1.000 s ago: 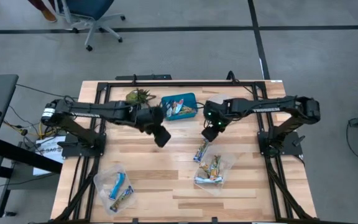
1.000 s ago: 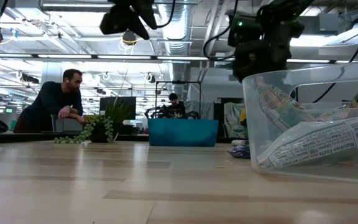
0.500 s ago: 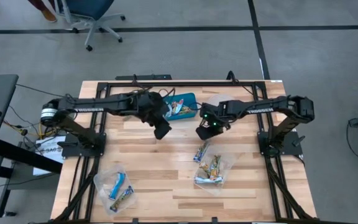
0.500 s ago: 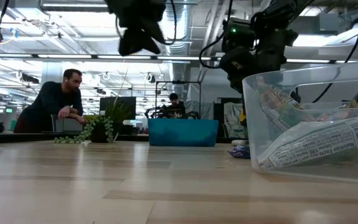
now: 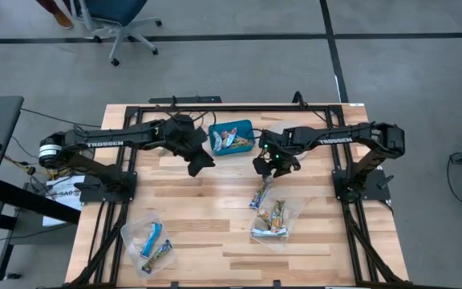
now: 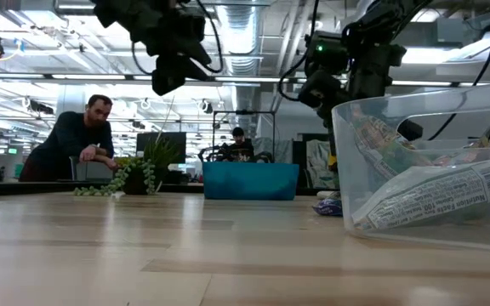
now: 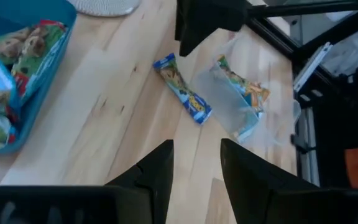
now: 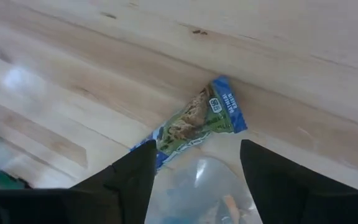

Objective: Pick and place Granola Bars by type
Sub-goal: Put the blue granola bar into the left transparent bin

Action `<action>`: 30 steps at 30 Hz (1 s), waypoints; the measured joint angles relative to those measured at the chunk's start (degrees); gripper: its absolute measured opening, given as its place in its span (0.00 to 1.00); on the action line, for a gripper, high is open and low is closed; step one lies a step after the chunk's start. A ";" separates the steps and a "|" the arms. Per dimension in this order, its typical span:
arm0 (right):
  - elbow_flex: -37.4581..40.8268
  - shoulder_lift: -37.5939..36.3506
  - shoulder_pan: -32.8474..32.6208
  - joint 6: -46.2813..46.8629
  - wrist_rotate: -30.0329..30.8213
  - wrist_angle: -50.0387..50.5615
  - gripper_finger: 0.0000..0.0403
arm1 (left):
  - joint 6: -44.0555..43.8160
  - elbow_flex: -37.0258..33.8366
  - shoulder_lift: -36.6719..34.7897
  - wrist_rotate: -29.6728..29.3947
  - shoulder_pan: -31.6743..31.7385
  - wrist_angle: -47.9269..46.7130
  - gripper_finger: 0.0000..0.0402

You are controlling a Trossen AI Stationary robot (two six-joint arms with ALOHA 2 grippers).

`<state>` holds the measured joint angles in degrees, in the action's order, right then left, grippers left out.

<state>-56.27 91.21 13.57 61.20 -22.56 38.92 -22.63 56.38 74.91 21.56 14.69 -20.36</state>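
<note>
A loose granola bar (image 5: 259,194) in a blue-green wrapper lies flat on the wood, also seen in the left wrist view as the bar (image 7: 182,96) and in the right wrist view as the bar (image 8: 194,121). More bars fill a teal bin (image 5: 231,138), a clear container (image 5: 275,218) and a second clear container (image 5: 147,245). My right gripper (image 5: 267,164) hangs open above the table, just far of the loose bar. My left gripper (image 5: 199,160) is open in the air, left of the bin's near side. Neither holds anything.
A green spiky plant (image 5: 179,124) stands at the far edge, left of the teal bin. The black frame rails (image 5: 215,108) run along the far edge and both sides. A person (image 6: 75,140) leans on a desk in the room behind. Bare wood lies between the two clear containers.
My left gripper has moved a little toward the far edge, staying beside the teal bin. My right gripper has turned almost in place. The bars and containers have stayed where they were.
</note>
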 joint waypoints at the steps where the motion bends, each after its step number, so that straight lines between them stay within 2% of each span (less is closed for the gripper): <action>1: -0.02 0.47 0.08 0.64 -0.22 -0.03 0.55 | -0.02 -0.89 -0.79 0.76 0.30 0.73 0.31; 7: -0.32 5.89 -0.50 1.71 -4.92 -0.75 0.50 | 0.00 -3.39 -4.14 1.83 1.81 1.57 0.31; 16: -4.06 13.16 -1.56 1.36 -5.32 -1.61 0.46 | 0.44 -3.96 -5.02 2.17 1.82 1.92 0.31; 24: -7.71 18.80 -2.39 -0.16 -8.20 -0.84 0.42 | 0.60 -3.96 -4.98 3.60 1.69 1.92 0.31; 27: -8.71 18.85 -2.63 -1.48 -6.86 -1.65 0.37 | 0.66 -3.96 -4.98 3.66 1.69 1.90 0.31; 30: -9.34 18.83 -2.52 -2.96 -6.39 -1.32 0.28 | 0.68 -3.96 -4.98 3.66 1.69 1.88 0.31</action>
<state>-65.62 110.04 11.05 58.24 -28.95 37.60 -21.96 52.42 69.93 25.22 16.38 -18.47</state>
